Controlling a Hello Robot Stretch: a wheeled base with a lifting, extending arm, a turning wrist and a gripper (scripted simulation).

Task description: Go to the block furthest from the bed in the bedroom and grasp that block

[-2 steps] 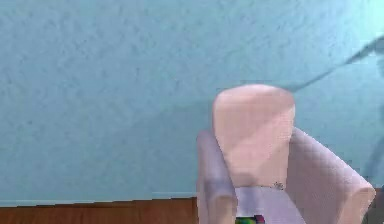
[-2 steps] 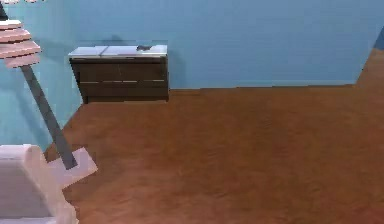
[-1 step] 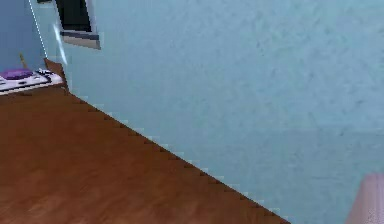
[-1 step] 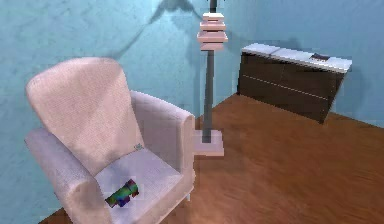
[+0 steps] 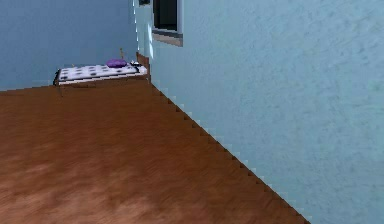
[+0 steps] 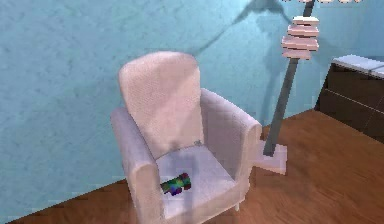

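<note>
forward view: a brown wood floor [image 5: 110,150] runs to a blue rear wall, and a pale blue wall [image 5: 290,100] closes off the view's right side, with a dark window [image 5: 167,15] near its far end. a low flat pad [image 5: 90,73] with a spotted white cover lies on the floor against the rear wall; a small purple item [image 5: 117,63] rests on its right end. arm side view: a pale armchair [image 6: 170,110] stands against a blue wall, seat facing down and to the right. a small multicoloured object [image 6: 176,185] – green, blue and dark – lies on the seat cushion near its front edge, toward the arm on the picture's left; whether it is the block cannot be told. its long axis runs from lower left to upper right, roughly across the seat. the chair's two arms flank it – the front is unobstructed. just right of the chair stands a floor lamp [image 6: 283,100] with stacked shades, and a dark cabinet [image 6: 355,95] occupies the right edge. gripper state: cannot be told.
</note>
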